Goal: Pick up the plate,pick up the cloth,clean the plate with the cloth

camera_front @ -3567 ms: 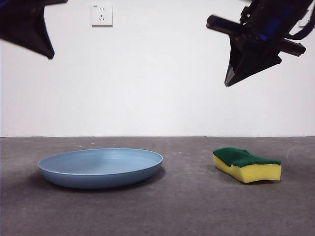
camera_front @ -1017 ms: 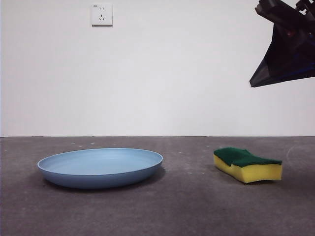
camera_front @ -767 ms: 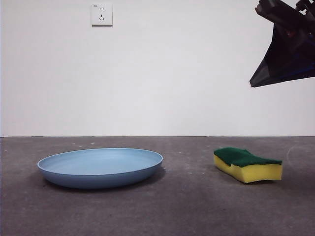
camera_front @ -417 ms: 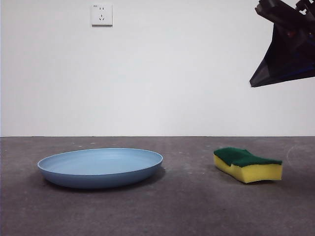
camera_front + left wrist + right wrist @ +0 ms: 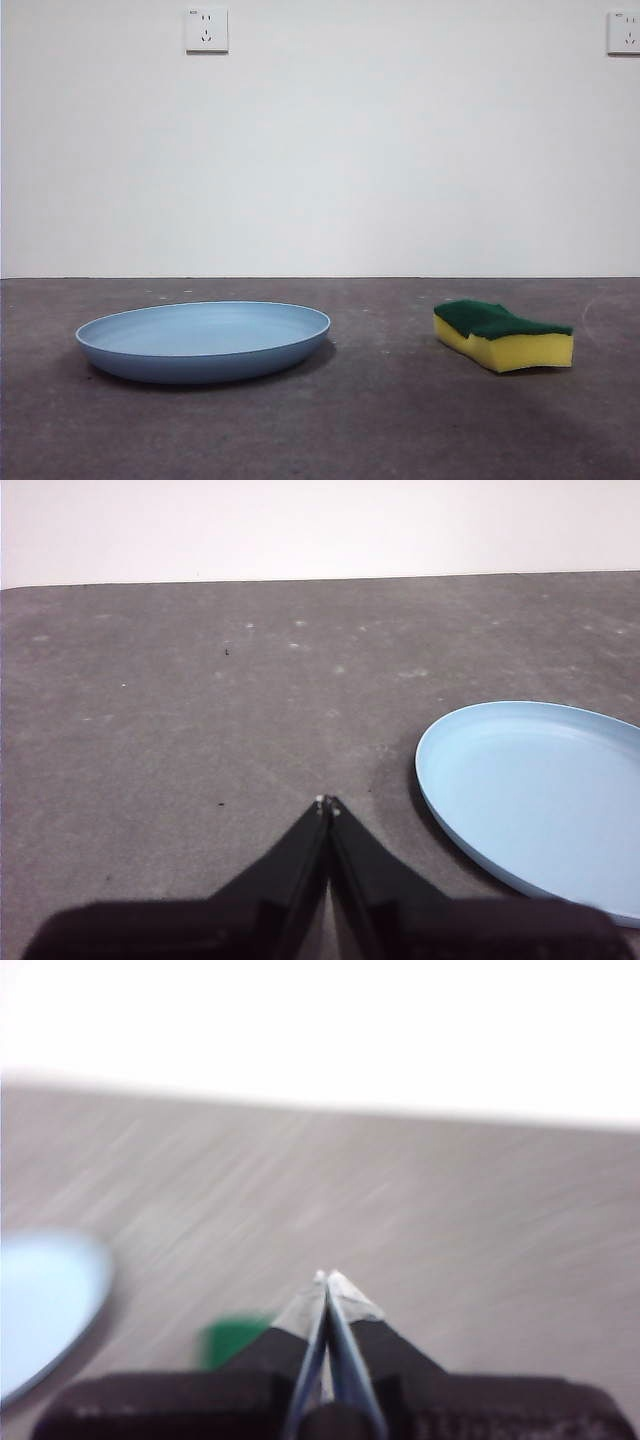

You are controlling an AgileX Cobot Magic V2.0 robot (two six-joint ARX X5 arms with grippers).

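Note:
The light-blue plate [image 5: 204, 340] lies flat on the dark table at the left of the front view. The cloth [image 5: 503, 334], a yellow sponge with a green top, rests on the table to its right. No arm shows in the front view. In the left wrist view my left gripper [image 5: 327, 803] is shut and empty, hovering above bare table beside the plate [image 5: 540, 795]. The right wrist view is motion-blurred: my right gripper [image 5: 326, 1278] is shut and empty, with a green corner of the cloth [image 5: 232, 1342] and the plate's edge [image 5: 45, 1305] below it.
The grey table [image 5: 380, 430] runs to a white wall with one socket [image 5: 206, 29] at the upper left and another socket [image 5: 623, 31] at the upper right.
The dark arm at the top right of the front view has left the picture, uncovering the right wall socket. The plate and the cloth have not moved.

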